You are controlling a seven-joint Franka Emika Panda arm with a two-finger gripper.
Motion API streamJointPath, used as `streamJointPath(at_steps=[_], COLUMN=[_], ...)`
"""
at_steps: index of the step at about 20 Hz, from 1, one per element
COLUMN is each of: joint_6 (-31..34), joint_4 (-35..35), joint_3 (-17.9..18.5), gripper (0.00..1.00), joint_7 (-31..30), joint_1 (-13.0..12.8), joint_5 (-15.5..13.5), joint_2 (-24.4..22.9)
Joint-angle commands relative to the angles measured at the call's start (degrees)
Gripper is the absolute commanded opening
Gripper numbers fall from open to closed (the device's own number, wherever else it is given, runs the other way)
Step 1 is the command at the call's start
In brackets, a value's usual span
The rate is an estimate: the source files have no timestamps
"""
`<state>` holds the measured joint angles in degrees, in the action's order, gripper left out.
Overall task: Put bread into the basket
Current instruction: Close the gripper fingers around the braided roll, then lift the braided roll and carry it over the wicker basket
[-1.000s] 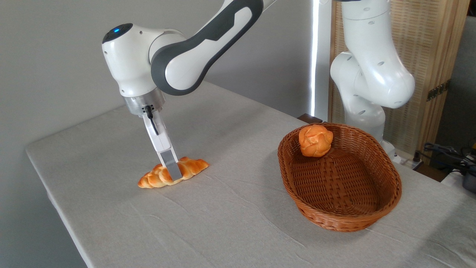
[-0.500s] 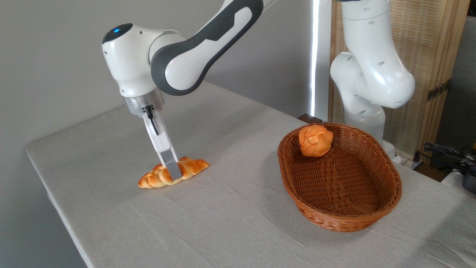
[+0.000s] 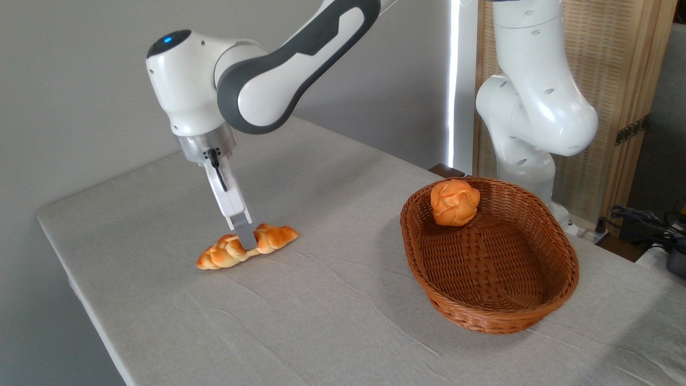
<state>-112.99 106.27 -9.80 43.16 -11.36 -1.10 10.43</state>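
Note:
The bread point(image 3: 274, 238), a long braided golden-orange loaf, sits at the left middle of the table, its ends barely off the cloth. My gripper point(image 3: 247, 244) comes down on its middle from above and is shut on it. Only the near grey finger point(image 3: 244, 237) shows; the far one is hidden behind the loaf. The basket point(image 3: 482, 317), oval reddish-brown wicker, stands well to the right of the loaf, with a wide stretch of cloth between them.
A round knotted orange bun point(image 3: 454, 202) rests against the basket's far-left inner wall. The arm's white base point(image 3: 528, 107) rises behind the basket. The table point(image 3: 332, 311) ends well to the loaf's left. Cables point(image 3: 648, 222) lie at far right.
The gripper has risen slightly and drifted a little left, and the bread has come up with it by a few pixels. Basket and bun have not moved.

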Motion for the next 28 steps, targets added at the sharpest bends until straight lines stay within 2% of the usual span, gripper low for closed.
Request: streamJointPath(at_steps=[1,2,4,7,10,12,14,17,19,21,23,27,28], joint_6=[11.26,14.34,18.83,21.14,23.16,22.63,22.9,22.81,22.81,23.25,23.6,23.6,23.51], joint_4=[-5.88,-7.03,-6.86,-1.61,3.14,8.06,12.02,17.46,20.89,23.45,24.51,26.0,26.53], joint_3=[2.75,4.07,5.31,6.27,9.52,12.94,14.8,19.8,24.19,27.27,28.69,28.78,28.87], gripper=[0.14,0.14,0.14,0.15,0.15,0.15,0.15,0.15,0.16,0.17,0.17,0.19,0.23], joint_7=[1.48,3.49,11.2,21.49,30.64,35.82,41.98,46.12,47.63,47.63,47.72,48.07,48.07], joint_1=[0.46,0.55,1.77,5.64,5.73,5.3,5.21,4.16,1.62,0.55,0.55,0.64,0.64], joint_5=[0.48,0.4,0.4,0.4,0.83,3.98,6.27,9.35,11.46,11.73,11.82,11.82,11.82], joint_2=[-4.27,-5.5,-8.4,-15.25,-20.09,-25.09,-29.13,-34.5,-37.66,-39.26,-39.53,-37.95,-37.86])
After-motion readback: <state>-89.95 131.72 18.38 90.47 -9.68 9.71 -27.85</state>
